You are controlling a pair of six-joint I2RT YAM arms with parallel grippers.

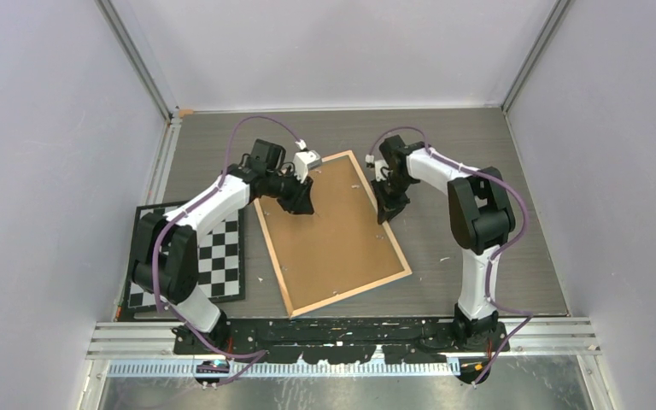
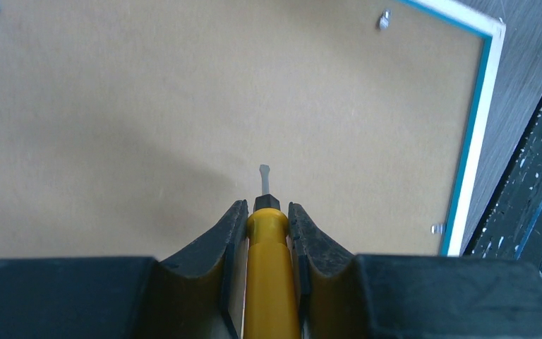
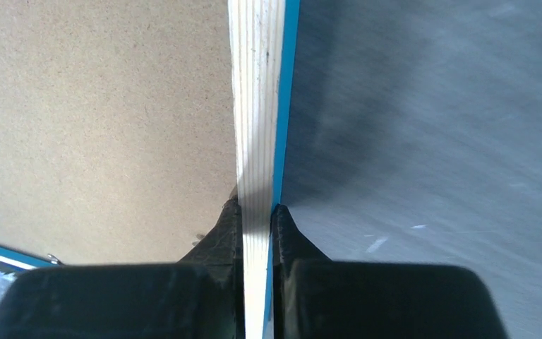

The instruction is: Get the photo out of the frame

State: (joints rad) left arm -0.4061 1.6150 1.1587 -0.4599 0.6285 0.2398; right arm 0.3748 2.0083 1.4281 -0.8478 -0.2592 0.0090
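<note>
Right end effector (image 3: 256,208) is closed on the frame's pale wood rim, with one finger on each side of it. Left end effector (image 2: 265,208) is closed on a yellow screwdriver (image 2: 272,268).

The grey worktop (image 1: 478,154) carries the frame (image 1: 333,235). It lies flat in the middle at a slant, with its brown back up. Its picture side faces down, so the photo cannot be seen.

A black-and-white checkerboard (image 1: 222,256) lies flat to the left of the frame, partly under the left arm.

The screwdriver tip points at the brown back, but whether it touches is hard to tell. Small metal tabs (image 2: 384,19) sit along the edge of the back.
</note>
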